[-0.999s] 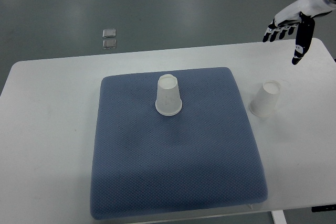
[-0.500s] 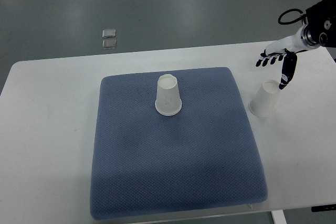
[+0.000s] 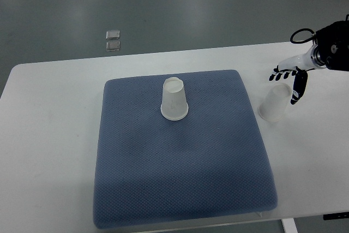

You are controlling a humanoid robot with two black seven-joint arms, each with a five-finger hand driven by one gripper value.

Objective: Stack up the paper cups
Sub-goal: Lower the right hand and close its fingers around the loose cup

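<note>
Right robot hand (image 3: 289, 78) comes in from the right edge, fingers spread wide w/ thumb pointing down, holding nothing. It sits just beside the upper right of a paper cup (image 3: 274, 103), upside down on the white counter (image 3: 49, 135), right of the blue mat (image 3: 182, 167). Can't tell if thumb touches it. Second paper cup (image 3: 174, 100) stands inverted on the mat's upper middle, well apart from the first.

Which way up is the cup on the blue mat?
Upside down. The cup on the mat shows its narrow closed base on top, and its wider rim rests on the blue mat.
</note>
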